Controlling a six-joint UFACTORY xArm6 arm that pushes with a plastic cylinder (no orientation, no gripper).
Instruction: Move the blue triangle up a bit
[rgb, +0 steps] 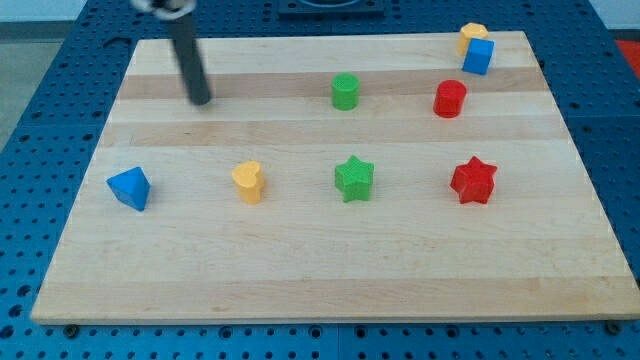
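Observation:
The blue triangle (130, 187) lies near the left edge of the wooden board (330, 270), about halfway down. My tip (201, 100) rests on the board in the upper left, up and to the right of the blue triangle and well apart from it. The rod rises from the tip to the view's top edge.
A yellow heart (248, 181) lies to the right of the triangle, then a green star (354, 178) and a red star (473, 180). Higher up are a green cylinder (345, 91), a red cylinder (450, 99), a blue cube (478, 56) and a yellow block (472, 35) behind it.

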